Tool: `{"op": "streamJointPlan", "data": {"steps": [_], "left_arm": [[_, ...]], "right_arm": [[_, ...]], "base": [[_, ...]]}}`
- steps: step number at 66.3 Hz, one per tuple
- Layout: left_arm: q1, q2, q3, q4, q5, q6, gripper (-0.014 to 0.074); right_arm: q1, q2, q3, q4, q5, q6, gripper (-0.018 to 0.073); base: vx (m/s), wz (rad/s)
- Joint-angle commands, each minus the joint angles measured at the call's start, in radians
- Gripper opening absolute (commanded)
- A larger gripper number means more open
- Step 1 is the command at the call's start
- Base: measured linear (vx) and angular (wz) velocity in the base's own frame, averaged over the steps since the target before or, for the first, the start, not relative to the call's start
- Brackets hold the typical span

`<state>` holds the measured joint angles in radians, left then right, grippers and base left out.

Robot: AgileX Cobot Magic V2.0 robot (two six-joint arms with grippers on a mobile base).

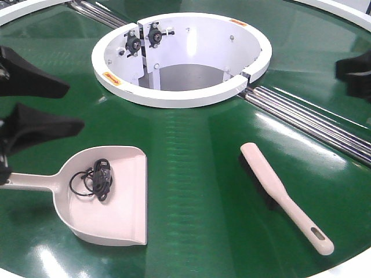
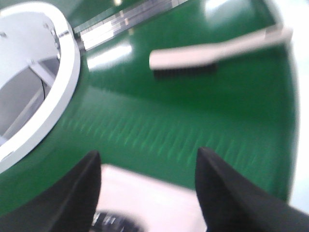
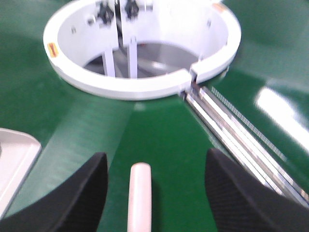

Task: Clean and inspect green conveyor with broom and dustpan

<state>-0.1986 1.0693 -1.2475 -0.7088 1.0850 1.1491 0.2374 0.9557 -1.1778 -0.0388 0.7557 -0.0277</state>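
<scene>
The green conveyor (image 1: 197, 156) fills every view. On its lower left lies the pale dustpan (image 1: 124, 217), with a black coiled cord-like item (image 1: 98, 179) inside. The broom (image 1: 278, 191) rests bristles-down at the lower right, its slotted handle end toward the front edge. My left gripper (image 1: 75, 107) hangs open above the dustpan's handle side. In the left wrist view it (image 2: 148, 153) shows the pan (image 2: 159, 203) between its fingers and the broom (image 2: 193, 55) beyond. My right gripper (image 3: 157, 154) is open, with the broom's rounded end (image 3: 140, 193) below, untouched. It barely shows in the front view (image 1: 353, 72).
The white ring-shaped opening (image 1: 174, 98) sits at the belt's centre, with black knobs (image 1: 145, 37) on its inner wall. Silver rollers (image 1: 307, 119) run from the ring toward the right edge, and another set (image 1: 101, 14) runs to the upper left. The white outer rim (image 1: 348, 269) is near the broom handle.
</scene>
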Motion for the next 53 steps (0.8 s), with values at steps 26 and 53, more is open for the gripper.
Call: {"op": "streamJointPlan", "data": {"steps": [26,53], "left_arm": [[-0.004,-0.172,0.014,0.785,-0.131,-0.985,0.0246],[-0.004,-0.758,0.696,1.111,-0.451,-1.391,0.0246]], "right_arm": [[-0.004,-0.378,0.3,-0.006,-0.304,-0.053,0.0435],[-0.004,-0.776,0.763,-0.007,-0.452,-0.047,0.0435]], "base": [[0.0,0.0],[0.0,0.0]]}}
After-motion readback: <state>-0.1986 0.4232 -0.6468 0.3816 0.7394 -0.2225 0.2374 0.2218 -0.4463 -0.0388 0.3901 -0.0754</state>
